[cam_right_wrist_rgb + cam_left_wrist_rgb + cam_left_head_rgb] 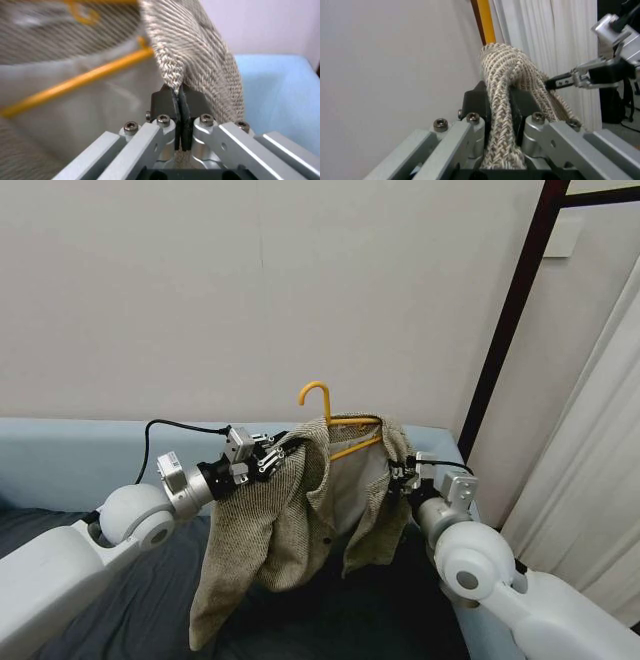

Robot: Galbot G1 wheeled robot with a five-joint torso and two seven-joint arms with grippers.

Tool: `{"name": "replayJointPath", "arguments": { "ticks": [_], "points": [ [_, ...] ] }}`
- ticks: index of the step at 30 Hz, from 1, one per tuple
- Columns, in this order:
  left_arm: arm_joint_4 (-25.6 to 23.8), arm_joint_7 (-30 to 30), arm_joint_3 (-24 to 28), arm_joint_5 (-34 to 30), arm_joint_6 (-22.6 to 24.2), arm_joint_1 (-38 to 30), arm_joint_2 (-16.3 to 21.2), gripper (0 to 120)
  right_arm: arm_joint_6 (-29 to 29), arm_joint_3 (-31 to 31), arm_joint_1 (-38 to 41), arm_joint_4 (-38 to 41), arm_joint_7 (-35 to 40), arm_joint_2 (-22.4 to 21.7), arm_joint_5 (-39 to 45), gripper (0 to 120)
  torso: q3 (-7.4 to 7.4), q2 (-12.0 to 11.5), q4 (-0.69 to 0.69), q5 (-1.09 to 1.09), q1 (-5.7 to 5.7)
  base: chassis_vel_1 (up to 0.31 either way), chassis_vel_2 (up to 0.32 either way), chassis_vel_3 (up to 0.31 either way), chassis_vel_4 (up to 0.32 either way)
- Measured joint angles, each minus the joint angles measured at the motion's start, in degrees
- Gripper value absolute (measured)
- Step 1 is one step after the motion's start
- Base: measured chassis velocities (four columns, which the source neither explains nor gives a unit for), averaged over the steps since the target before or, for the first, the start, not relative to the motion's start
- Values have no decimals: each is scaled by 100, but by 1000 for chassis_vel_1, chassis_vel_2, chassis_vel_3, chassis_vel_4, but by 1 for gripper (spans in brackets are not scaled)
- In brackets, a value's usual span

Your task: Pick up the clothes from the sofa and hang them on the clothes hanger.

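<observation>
My left pincer (268, 461) bites one shoulder of the jacket (265, 540), right pincer (403, 476) the other, both closed on knit, holding it spread over the hanger (322, 396) above the sofa (60, 448), likely so it can't slip off.

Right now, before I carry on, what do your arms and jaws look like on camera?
The left arm and right arm are glossy white shells with rounded ball joints. Each wrist narrows into a silver and black section; a black cable loops above the left one. The jaws are bare silver metal links fastened with hex bolts and tipped with black pads.
</observation>
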Motion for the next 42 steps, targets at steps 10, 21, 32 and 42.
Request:
{"name": "replayJointPath", "arguments": {
  "ticks": [10, 21, 32, 42],
  "points": [
    [45, 6, 644, 69, 17, -363, -141, 8, 20, 127, 139, 713, -253, -467, 63, 0, 0, 0, 0, 0, 0, 0, 0, 0, 0],
    [-47, 296, 945, 149, -18, -495, -4, 8, -5, 371, 81, 618, -575, -746, -93, 0, 0, 0, 1, 0, 0, 0, 0, 0, 0],
    [449, 717, 1015, 158, -161, -818, 113, 8, 84, 873, -542, 694, -1196, -1237, -674, 0, 0, 0, -1, -1, 0, 0, 0, 0, 0],
    [518, 1376, 1415, 266, -240, -1314, 287, 8, 262, 960, -832, 630, -1592, -1620, -1265, 0, 0, 0, 1, 0, 0, 0, 0, 0, 0]
  ]
}}
